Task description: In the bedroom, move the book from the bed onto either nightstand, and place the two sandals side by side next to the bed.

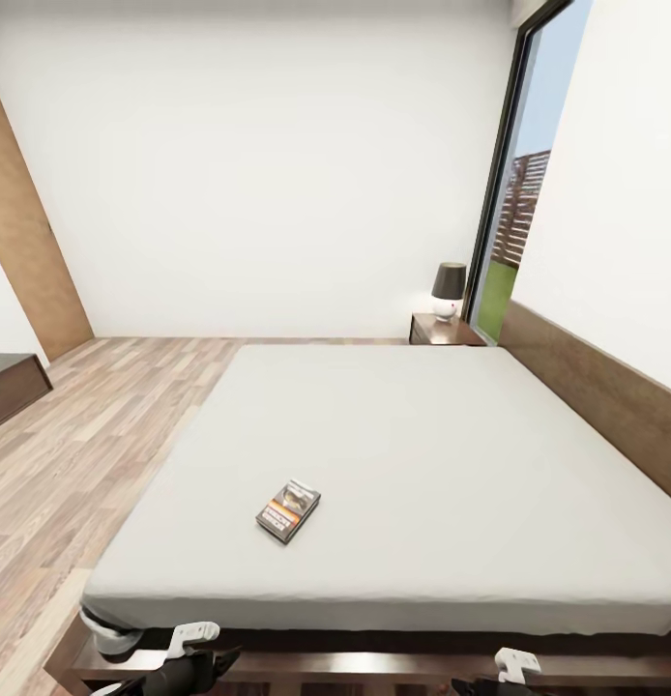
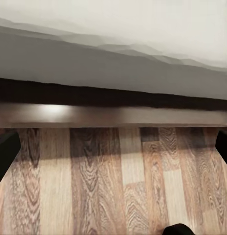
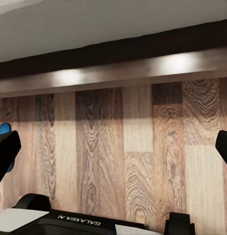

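The book (image 1: 288, 509) lies flat on the light-grey mattress of the bed (image 1: 423, 464), near its front edge and left of centre. A dark nightstand (image 1: 442, 332) stands at the bed's far corner beside the headboard. Both arms hang low in front of the bed frame. My left gripper (image 2: 113, 152) is open over the wood floor, facing the bed's dark frame (image 2: 113, 115). My right gripper (image 3: 113, 152) is open too, with nothing between its fingers. A sliver of bright blue, probably a sandal (image 3: 2, 129), peeks out behind one right finger (image 3: 5, 152).
A lamp (image 1: 449, 289) with a white base and dark shade stands on the nightstand. A tall window (image 1: 514, 213) is beyond it, a brown door (image 1: 31, 242) and a low dark piece of furniture (image 1: 12, 385) at the left. Wood floor runs along the bed's left side.
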Motion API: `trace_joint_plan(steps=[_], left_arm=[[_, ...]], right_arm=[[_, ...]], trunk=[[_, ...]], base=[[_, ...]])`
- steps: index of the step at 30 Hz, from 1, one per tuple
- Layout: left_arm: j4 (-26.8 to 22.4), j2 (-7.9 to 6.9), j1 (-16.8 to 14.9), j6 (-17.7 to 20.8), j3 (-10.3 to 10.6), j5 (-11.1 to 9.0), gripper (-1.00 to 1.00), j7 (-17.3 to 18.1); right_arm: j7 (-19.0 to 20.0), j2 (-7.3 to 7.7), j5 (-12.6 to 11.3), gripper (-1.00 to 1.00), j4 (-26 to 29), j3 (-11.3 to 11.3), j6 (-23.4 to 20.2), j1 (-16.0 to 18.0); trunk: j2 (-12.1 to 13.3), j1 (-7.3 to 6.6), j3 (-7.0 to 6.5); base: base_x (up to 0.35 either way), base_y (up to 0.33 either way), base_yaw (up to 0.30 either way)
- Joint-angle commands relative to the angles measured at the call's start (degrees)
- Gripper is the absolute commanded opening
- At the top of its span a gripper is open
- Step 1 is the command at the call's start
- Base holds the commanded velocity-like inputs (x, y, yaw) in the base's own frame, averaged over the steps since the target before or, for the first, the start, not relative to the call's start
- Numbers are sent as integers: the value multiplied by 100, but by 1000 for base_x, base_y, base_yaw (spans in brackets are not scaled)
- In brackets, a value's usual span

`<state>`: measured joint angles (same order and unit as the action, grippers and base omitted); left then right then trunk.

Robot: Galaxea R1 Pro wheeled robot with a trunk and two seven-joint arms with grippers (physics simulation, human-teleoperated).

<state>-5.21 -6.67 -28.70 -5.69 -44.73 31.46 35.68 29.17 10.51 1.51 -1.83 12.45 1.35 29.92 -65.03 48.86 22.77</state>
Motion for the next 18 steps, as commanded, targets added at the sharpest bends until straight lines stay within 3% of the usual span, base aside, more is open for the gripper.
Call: trace_joint_plan(steps=[1,18], left_arm=[[3,-1,-4,-38,-36,62,100,9],[3,-1,-4,-38,-36,62,100,9]], right_arm=[[18,3,16,100,-19,38,14,9],[18,3,9,100,-19,38,14,8]], trunk=[[37,-23,-12],[719,-396,-317]], base=[[0,0,0],[0,0,0]])
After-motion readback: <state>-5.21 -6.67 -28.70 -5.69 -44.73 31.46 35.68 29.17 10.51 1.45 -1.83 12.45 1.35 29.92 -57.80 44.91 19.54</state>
